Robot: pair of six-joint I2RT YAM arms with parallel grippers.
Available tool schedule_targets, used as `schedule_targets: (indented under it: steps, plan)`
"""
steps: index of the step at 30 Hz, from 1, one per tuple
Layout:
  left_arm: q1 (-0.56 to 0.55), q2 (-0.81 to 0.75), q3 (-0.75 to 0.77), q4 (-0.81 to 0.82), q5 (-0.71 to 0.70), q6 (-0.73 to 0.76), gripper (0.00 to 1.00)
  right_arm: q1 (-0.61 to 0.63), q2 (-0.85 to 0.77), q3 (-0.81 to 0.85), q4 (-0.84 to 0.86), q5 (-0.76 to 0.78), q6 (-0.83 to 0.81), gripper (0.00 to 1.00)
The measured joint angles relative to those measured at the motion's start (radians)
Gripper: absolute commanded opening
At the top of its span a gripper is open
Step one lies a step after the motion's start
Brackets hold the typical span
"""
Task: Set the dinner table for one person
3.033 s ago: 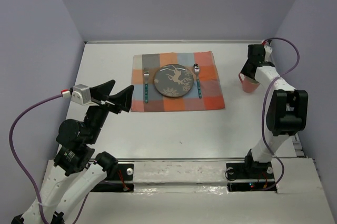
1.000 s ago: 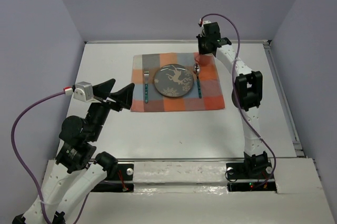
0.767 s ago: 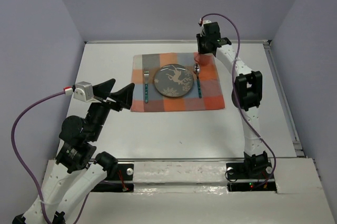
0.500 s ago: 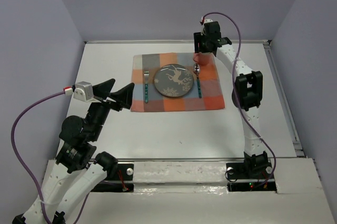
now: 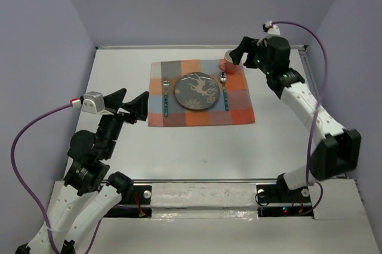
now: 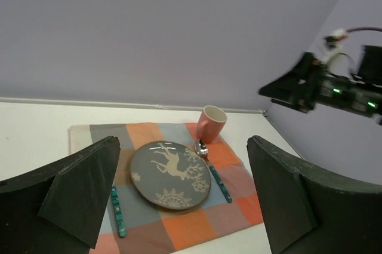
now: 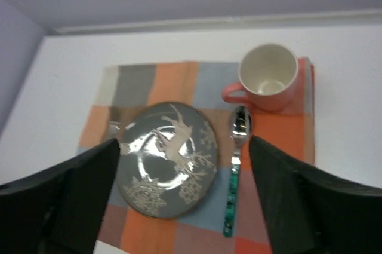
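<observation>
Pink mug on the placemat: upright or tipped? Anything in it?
Upright and empty. The mug stands on its base on the cloth's far right corner, mouth up; the right wrist view shows its white inside bare.

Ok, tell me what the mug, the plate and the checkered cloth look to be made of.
Mug: likely glazed ceramic. It is smooth and pink outside, pale inside, with a thick rim.
Plate: probably glazed ceramic or stoneware. It is grey and glossy, with bright reflections over a pale deer print.
Checkered cloth: looks like woven fabric. It is matte, lies flat, and has soft edges and no shine.
</observation>
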Motion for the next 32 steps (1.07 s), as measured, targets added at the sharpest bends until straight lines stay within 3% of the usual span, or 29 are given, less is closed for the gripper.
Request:
schedule_targets:
  steps: [2,3,6,12,18,22,32]
  plan:
    - [0.002,0.000,-0.001,0.000,-0.012,0.005,0.99,0.005,-0.192,-0.196,0.106,-0.023,0.047,0.70]
    - [0.003,0.001,-0.002,0.000,-0.020,0.009,0.99,0.008,-0.270,-0.272,0.132,-0.031,0.068,0.99]
    - [0.006,0.005,-0.004,-0.001,-0.028,0.015,0.99,0.014,-0.499,-0.493,0.191,-0.038,0.113,1.00]
    - [0.006,0.026,-0.010,0.004,-0.032,0.023,0.99,0.018,-0.805,-0.755,0.152,-0.052,0.139,1.00]
    - [0.007,0.033,-0.038,0.007,-0.026,0.026,0.99,0.018,-1.083,-0.846,0.090,-0.074,0.151,1.00]
    - [0.006,0.034,-0.047,0.012,-0.023,0.025,0.99,0.018,-1.179,-0.856,0.069,-0.074,0.153,1.00]
    - [0.006,0.037,-0.051,0.033,-0.002,0.026,0.99,0.018,-1.196,-0.868,0.001,-0.066,0.151,1.00]
